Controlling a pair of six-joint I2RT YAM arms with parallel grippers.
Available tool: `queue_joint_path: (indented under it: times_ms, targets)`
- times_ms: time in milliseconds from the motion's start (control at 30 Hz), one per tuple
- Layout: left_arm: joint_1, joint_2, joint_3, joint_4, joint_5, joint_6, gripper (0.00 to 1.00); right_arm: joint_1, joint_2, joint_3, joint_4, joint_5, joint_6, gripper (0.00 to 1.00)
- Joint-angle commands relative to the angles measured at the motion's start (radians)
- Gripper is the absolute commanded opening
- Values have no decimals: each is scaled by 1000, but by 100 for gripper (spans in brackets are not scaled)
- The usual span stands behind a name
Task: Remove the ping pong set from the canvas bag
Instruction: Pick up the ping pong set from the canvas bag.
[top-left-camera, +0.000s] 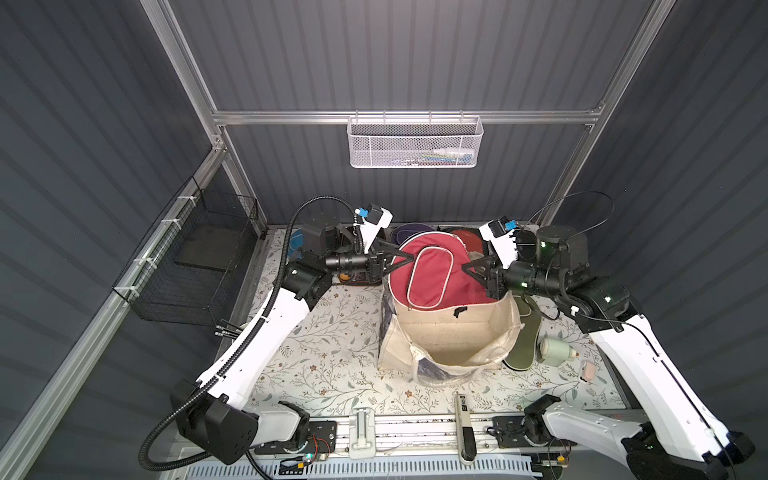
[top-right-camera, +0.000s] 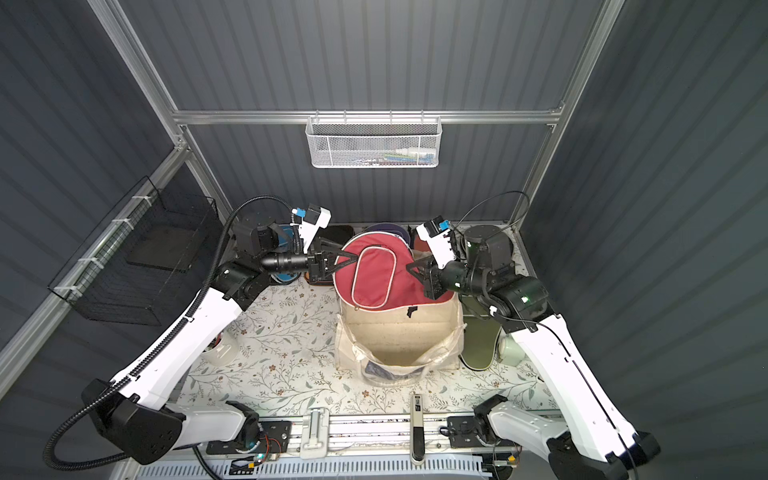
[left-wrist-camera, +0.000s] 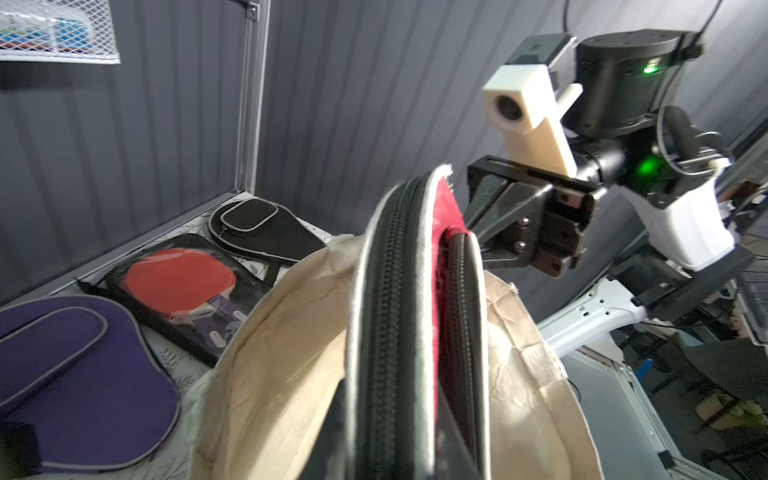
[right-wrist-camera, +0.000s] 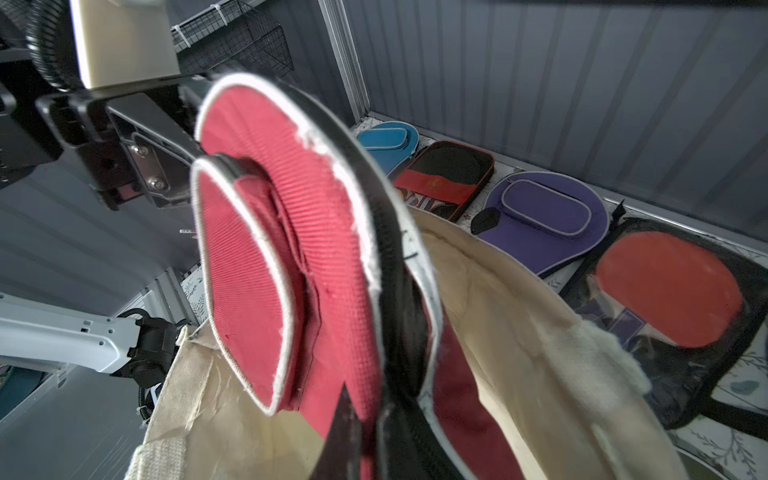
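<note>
The bag (top-left-camera: 449, 332) stands mid-worktop (top-left-camera: 332, 353) with the maroon case (top-left-camera: 436, 274) wholly out above its far rim, clamped at opposite edges by the left end effector (top-left-camera: 405, 258) and the right end effector (top-left-camera: 467, 266). The case is best lifted straight and evenly, so that its tail stays clear of the rim and the bag is not dragged. One bag is counted, with five cases (maroon, purple case (right-wrist-camera: 544, 216), olive case (top-left-camera: 525, 336), black case (left-wrist-camera: 262, 226), blue case (right-wrist-camera: 386, 139)) and two packs, the paddle pack (left-wrist-camera: 178, 286) and the red-black pack (right-wrist-camera: 446, 178).
</note>
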Motion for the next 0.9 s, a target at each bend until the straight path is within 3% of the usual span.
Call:
queue_joint_path:
  times_ms: [0, 67, 200, 333, 567, 700, 767, 867]
  targets:
    - [1, -25, -10, 30, 32, 10, 0, -13, -12, 43, 118, -72, 18, 3]
    - [2, -29, 10, -2, 33, 47, 0, -34, -17, 49, 86, -115, -21, 58]
    - [9, -10, 92, -102, 48, 133, 0, -114, -56, 36, 43, -184, -96, 98]
    - [18, 16, 160, -193, 112, 200, 0, -197, -40, 68, -52, -320, -191, 99]
    - [20, 64, 252, -293, 175, 265, 0, -200, 85, 99, -205, -490, -326, 99]
    - [19, 82, 269, -296, 207, 265, 0, -200, 108, 67, -165, -472, -308, 99]
    - [19, 87, 277, -300, 210, 268, 0, -200, 124, 71, -165, -497, -312, 92]
    - [20, 95, 292, -318, 205, 283, 0, -199, 148, 79, -164, -570, -305, 59]
